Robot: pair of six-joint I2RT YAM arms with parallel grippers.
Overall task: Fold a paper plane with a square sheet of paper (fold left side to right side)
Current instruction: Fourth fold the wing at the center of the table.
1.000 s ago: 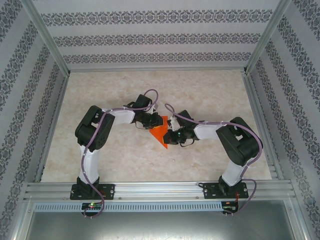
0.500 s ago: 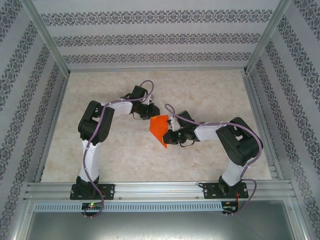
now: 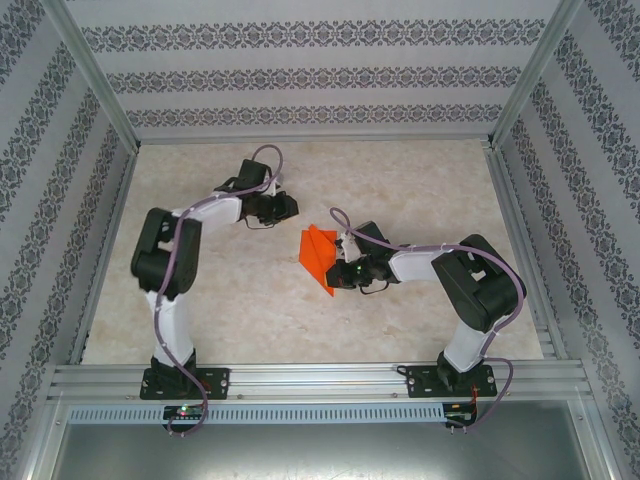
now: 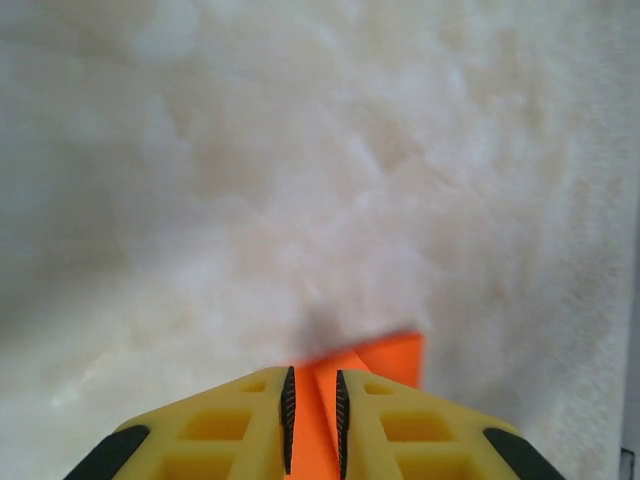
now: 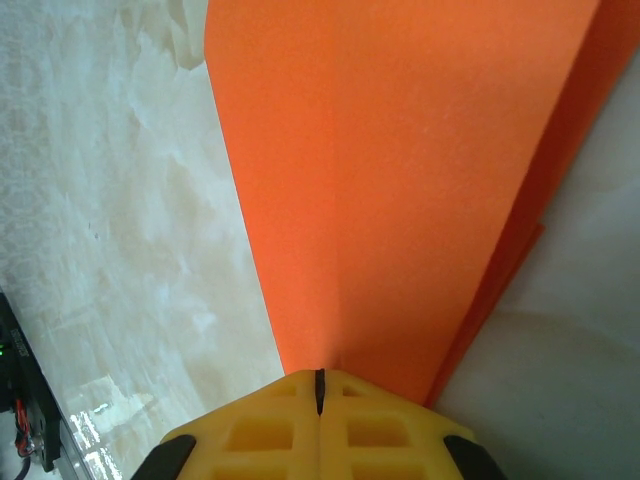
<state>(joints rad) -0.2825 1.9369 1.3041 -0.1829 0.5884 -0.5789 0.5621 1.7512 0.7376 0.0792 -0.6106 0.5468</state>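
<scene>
The orange sheet of paper (image 3: 318,256) lies folded into a narrow pointed shape in the middle of the table, one flap standing up a little. My right gripper (image 3: 343,271) is shut, its tips resting on the sheet's right edge; in the right wrist view the fingertips (image 5: 320,373) meet over the flat orange sheet (image 5: 400,180). My left gripper (image 3: 288,208) hovers up-left of the sheet, apart from it. Its jaws (image 4: 313,372) stand a narrow gap apart with nothing gripped, and an orange corner of the sheet (image 4: 395,360) shows just beyond them.
The marble-patterned tabletop (image 3: 420,190) is bounded by aluminium rails (image 3: 310,378) at the front and patterned walls at the back and sides. Purple cables loop over both arms.
My left arm has pulled back up and to the left, off the paper. The paper's upper flap has sprung up slightly. The right arm has stayed still.
</scene>
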